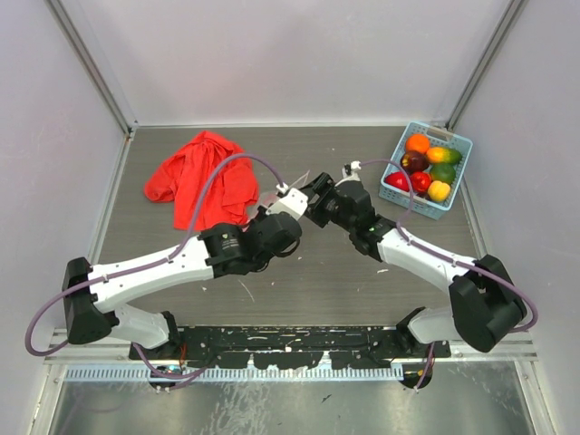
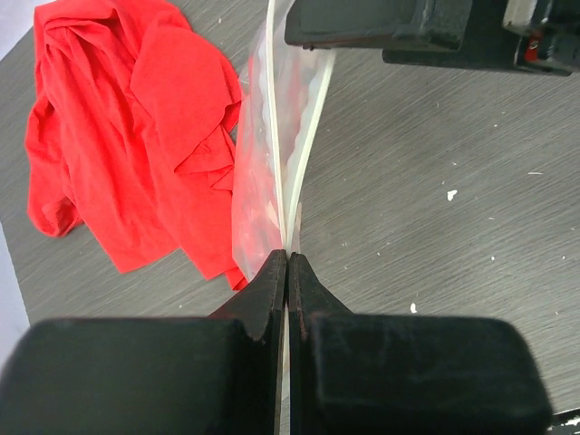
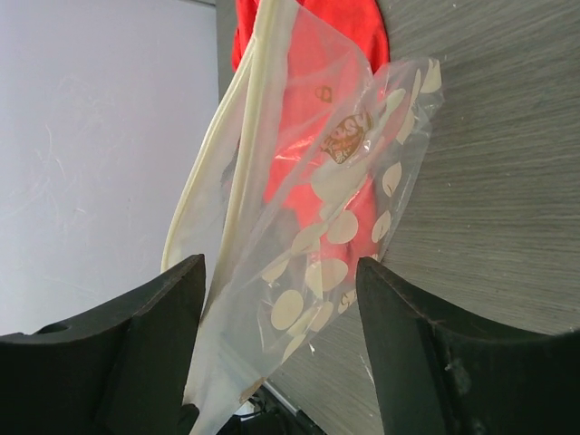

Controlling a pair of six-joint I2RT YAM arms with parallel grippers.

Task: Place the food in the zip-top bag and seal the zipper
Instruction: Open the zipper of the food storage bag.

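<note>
The clear dotted zip-top bag hangs in the air between my two grippers, above the table. My left gripper is shut on the bag's whitish zipper edge, which is parted further up. My right gripper is open, its jaws standing on either side of the bag without pinching it; the zipper strip runs past its left finger. In the top view the left gripper and right gripper meet at mid-table. The food, several red, orange, yellow, green and purple pieces, lies in the basket.
A light blue plastic basket stands at the back right. A crumpled red cloth lies at the back left, just left of the bag; it also shows in the left wrist view. Grey walls close in the table on three sides.
</note>
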